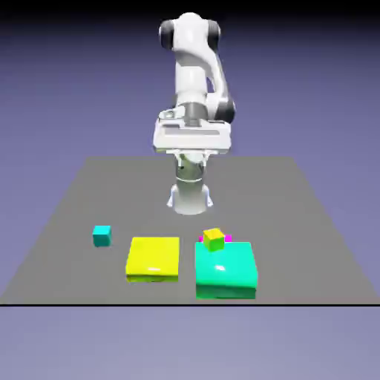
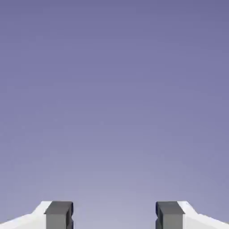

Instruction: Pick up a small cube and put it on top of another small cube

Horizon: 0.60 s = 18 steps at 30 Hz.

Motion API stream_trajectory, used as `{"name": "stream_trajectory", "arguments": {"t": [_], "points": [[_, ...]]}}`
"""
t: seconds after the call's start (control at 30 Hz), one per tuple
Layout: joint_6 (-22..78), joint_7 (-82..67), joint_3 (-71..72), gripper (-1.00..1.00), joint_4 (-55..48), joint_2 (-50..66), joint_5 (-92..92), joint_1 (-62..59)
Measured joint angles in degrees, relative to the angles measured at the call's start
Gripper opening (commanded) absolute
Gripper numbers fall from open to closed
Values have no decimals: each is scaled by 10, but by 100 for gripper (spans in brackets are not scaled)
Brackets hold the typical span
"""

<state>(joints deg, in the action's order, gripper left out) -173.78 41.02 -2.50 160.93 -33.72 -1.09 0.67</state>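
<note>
The small cube (image 1: 102,235), tiny and teal, sits on the grey table (image 1: 297,223) toward the exterior view's left. A small yellow cube (image 1: 214,238) rests at the far edge of a big flat teal block (image 1: 225,271), with slivers of magenta showing on either side of it. My gripper (image 1: 191,141) is raised high above the table's far part, well away from all the cubes. The hand view shows only the blue-violet backdrop. There my gripper (image 2: 114,217) is open, its two grey fingertips (image 2: 59,214) wide apart with nothing between them.
A flat yellow block (image 1: 153,258) lies between the tiny teal cube and the flat teal block. The robot's base (image 1: 190,194) stands at the table's far middle. The table's near edge runs just in front of the flat blocks.
</note>
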Motion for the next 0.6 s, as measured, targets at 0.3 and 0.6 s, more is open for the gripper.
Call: {"name": "stream_trajectory", "arguments": {"t": [0.3,0.6], "points": [[17,-107,-187,0,-6,-79,-81,-1],[34,-214,-374,0,-11,-158,-162,-2]]}}
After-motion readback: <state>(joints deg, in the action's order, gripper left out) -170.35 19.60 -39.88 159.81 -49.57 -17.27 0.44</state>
